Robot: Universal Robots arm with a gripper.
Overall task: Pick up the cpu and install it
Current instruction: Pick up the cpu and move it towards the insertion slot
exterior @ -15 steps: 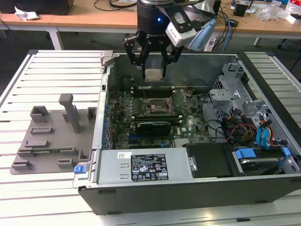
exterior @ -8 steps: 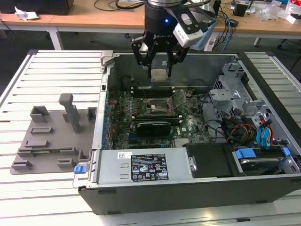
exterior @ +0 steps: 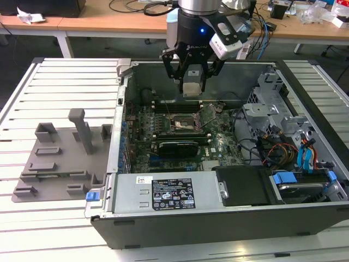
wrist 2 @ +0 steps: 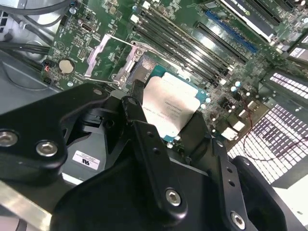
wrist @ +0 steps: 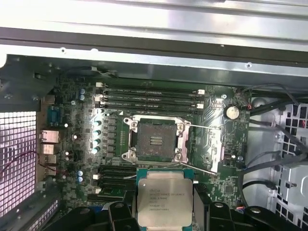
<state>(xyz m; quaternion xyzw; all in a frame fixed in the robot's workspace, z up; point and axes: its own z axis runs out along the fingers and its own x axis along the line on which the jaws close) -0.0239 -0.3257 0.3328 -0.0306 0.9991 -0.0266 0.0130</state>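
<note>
My gripper (exterior: 192,89) is clamped on the cpu (wrist: 164,202), up off the board near the open socket (wrist: 155,140); cpu's side edges are hidden behind my fingers (wrist 2: 197,132).

A grey fixture tray (exterior: 60,180) lies on the slatted table (exterior: 65,82) beside an open computer case (exterior: 218,229).

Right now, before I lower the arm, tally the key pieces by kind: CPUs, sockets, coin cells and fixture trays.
cpu: 1, gripped in the gripper above the board
socket: 1, open and unfilled
coin cell: 1, on the board
fixture tray: 1, grey, outside the case
Total: 4
</note>
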